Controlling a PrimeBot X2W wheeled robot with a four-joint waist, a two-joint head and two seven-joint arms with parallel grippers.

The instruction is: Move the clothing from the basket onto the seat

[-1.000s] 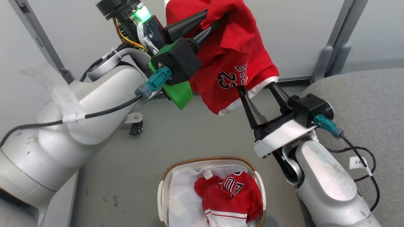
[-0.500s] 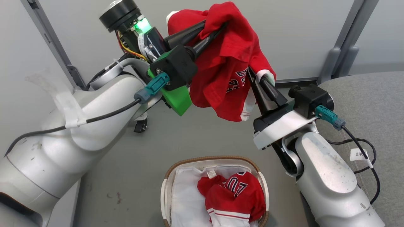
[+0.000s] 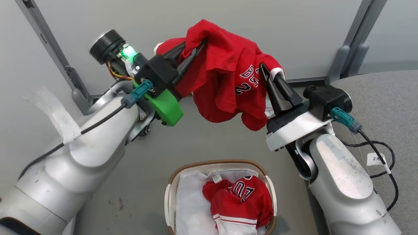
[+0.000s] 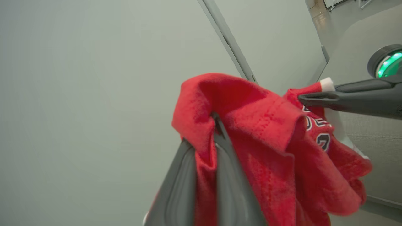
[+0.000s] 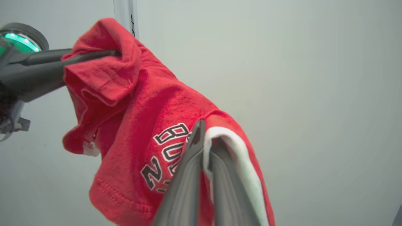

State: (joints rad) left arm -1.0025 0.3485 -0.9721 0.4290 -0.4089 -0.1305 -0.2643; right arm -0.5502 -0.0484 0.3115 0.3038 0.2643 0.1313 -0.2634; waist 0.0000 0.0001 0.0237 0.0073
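- The left arm reaches up and forward, elbow bent, with its left gripper (image 3: 200, 45) pointing up and to the right in front of the pale wall (image 3: 81, 26).
- Its fingers are pressed together on a bunched fold of the red shirt (image 3: 225, 75), and cloth drapes over their tips.
- The right arm rises from the lower right with its forearm upright, and the right gripper (image 3: 269, 72) points up and slightly left.
- Its fingers are closed on the white-trimmed edge of the same shirt, beside the black-and-white lettering.
- The shirt hangs between the two grippers above the grey floor (image 3: 202, 140), sagging in the middle and clear of everything below.
- The basket (image 3: 222, 162) stands on the floor beneath, with a second red shirt (image 3: 241, 202) on the right of its white liner (image 3: 189, 202).
- The seat (image 3: 385, 98) lies at the right, just behind the right arm, and the held shirt is not over it.
- A second ago the right gripper's fingers were spread wide under the shirt's hem. They have since moved up and clamped onto it.
- The left gripper now sits lower and further left in the head view, and the shirt is spread wider.
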